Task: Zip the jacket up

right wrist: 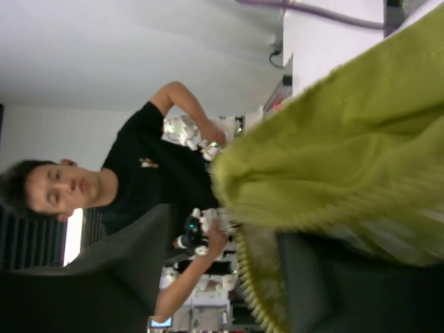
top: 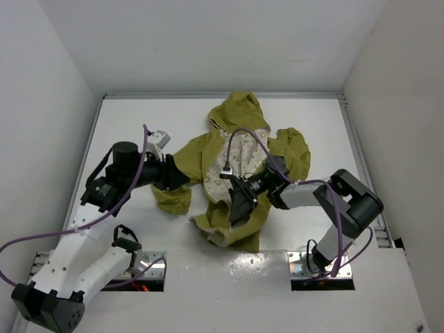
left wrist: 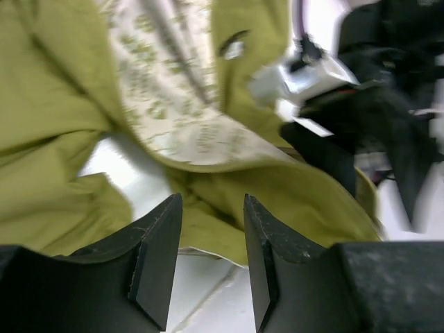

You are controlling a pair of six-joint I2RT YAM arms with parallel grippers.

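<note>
Top external. Student: How do the pincers stand?

Tutor: Left pincer (top: pixel 179 182) is spread and empty, its tips just beside the jacket (top: pixel 201 156). Right pincer (top: pixel 236 211) is also spread, with the hem edge lying loose between its fingers.

Student: And the jacket's long axis?

Tutor: It runs near to far on the counter (top: pixel 312 114), hood toward the far edge, front open on cream lining. Left arm (top: pixel 104 187) bends rightward; right arm (top: pixel 347 198) has its elbow out to the right and its forearm aimed left.

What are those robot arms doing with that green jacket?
Two robot arms are working on zipping the olive-green jacket, which lies open on the white table with its cream lining showing. The right gripper has its jaws apart around the zipper edge. The left gripper is open facing the fabric, holding nothing.
</note>
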